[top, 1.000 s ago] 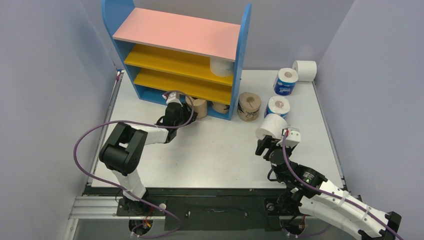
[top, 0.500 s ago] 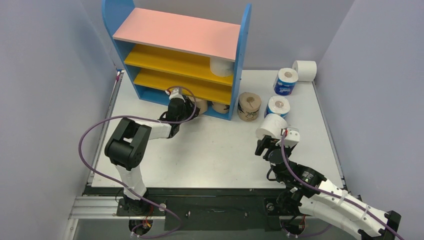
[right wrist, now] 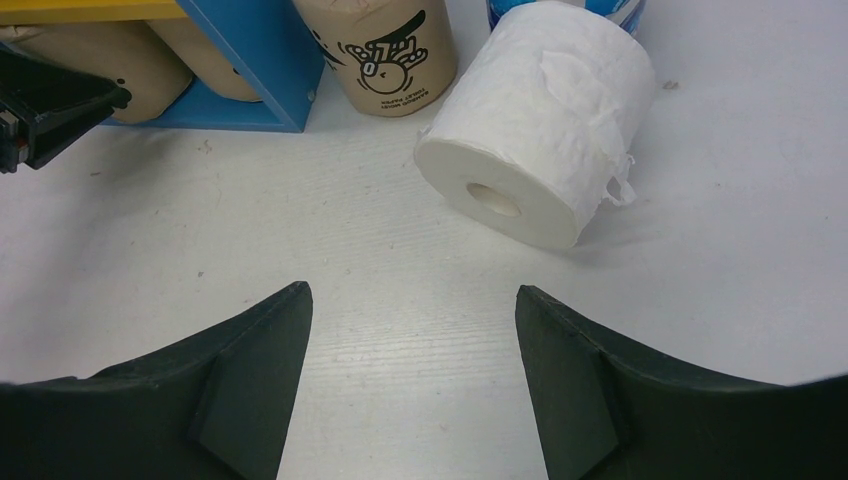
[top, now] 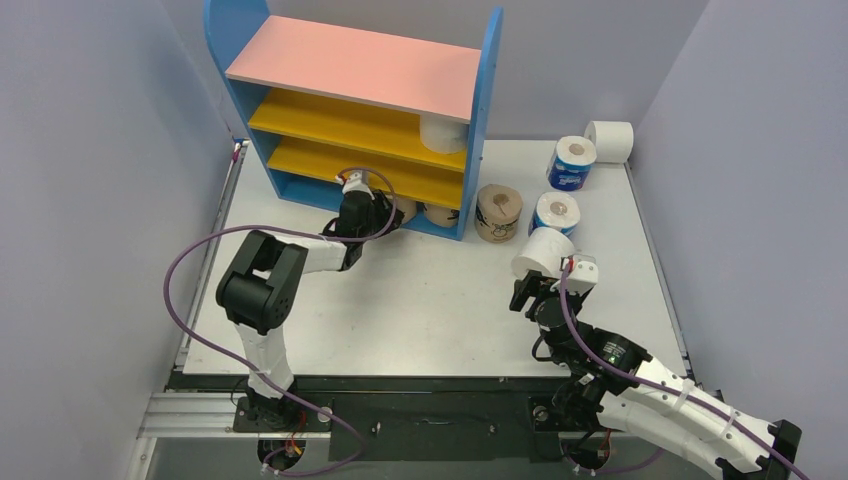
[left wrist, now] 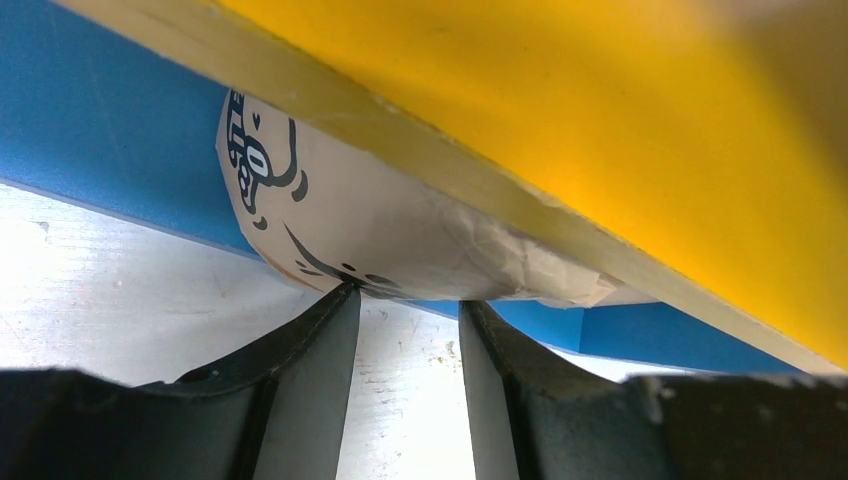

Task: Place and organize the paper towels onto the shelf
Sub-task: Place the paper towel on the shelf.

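Note:
The shelf [top: 350, 60] stands at the back left. My left gripper [top: 375, 208] is at its bottom tier, jaws a little apart with nothing between them. In the left wrist view its fingertips [left wrist: 340, 300] touch a tan printed roll [left wrist: 400, 230] lying under the yellow shelf board [left wrist: 600, 120]. A second tan roll [top: 440, 215] lies beside it. A white roll [top: 443, 133] stands on the upper yellow tier. My right gripper [right wrist: 412, 295] is open and empty, just short of a white roll [right wrist: 540, 140] lying on its side.
On the table to the right of the shelf stand a tan roll [top: 498, 212], two blue-wrapped rolls [top: 571, 163] [top: 555, 212] and a white roll [top: 610, 140] lying at the back corner. Walls close in on both sides.
My left gripper has moved forward and right to the shelf's bottom tier, with the tan roll now further under the board. The right arm has not moved.

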Motion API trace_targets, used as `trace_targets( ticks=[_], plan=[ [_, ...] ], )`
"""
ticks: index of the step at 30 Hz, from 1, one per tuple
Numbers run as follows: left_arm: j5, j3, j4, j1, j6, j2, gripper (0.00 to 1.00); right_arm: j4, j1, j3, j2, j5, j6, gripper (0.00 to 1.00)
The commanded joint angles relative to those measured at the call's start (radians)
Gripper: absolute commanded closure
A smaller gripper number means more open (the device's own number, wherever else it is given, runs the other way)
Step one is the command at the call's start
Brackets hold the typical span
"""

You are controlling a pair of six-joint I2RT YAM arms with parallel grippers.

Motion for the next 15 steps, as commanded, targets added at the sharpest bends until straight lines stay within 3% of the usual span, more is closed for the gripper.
trace_targets(
  ticks=[1,8,15],
  plan=[
    [0.021,-0.024,0.084,0.003,-0.002,-0.049,0.62,0.017,-0.007,0.011,0.011,0.021,-0.011,0.3],
    [0.014,-0.153,0.106,0.025,-0.033,-0.195,0.62,0.016,-0.007,0.013,0.012,0.016,-0.011,0.3],
    [-0.023,-0.284,0.186,0.083,-0.18,-0.299,0.62,0.018,-0.007,0.011,0.014,0.015,-0.011,0.3]
  ],
)
